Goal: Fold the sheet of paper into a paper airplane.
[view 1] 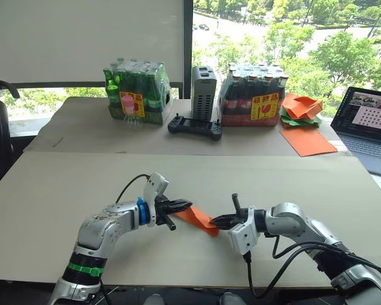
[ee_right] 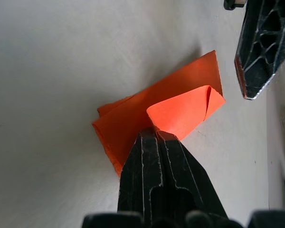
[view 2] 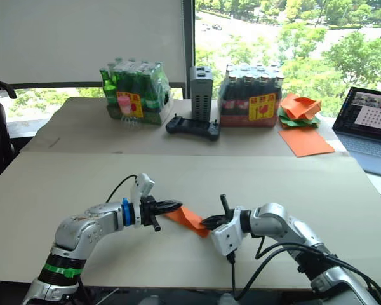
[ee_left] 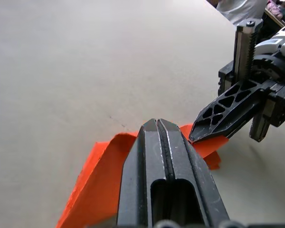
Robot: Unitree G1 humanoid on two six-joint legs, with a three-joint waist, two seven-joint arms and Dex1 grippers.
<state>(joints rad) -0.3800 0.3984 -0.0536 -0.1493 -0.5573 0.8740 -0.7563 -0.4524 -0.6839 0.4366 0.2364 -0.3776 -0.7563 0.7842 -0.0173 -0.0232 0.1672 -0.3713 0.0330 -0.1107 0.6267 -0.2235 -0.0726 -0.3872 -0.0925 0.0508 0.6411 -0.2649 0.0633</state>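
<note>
With the left gripper (view 1: 183, 205) closed and empty, the right gripper (view 1: 220, 221) is clamping fully closed on the sheet of paper, holding it just above the table (view 1: 254, 175), near its front edge.

Over the near part of the pale counter (view 1: 63, 210), the left end effector (view 1: 181, 206) is closed and empty and the right end effector (view 1: 221, 221) pinches the sheet of paper (view 1: 198, 218). At the far edge stand two bottle packs (view 1: 136, 93), a black controller (view 1: 195, 127), crumpled papers (view 1: 300, 109), a smooth orange sheet (view 1: 308, 140) and a laptop (view 1: 372, 124).
</note>
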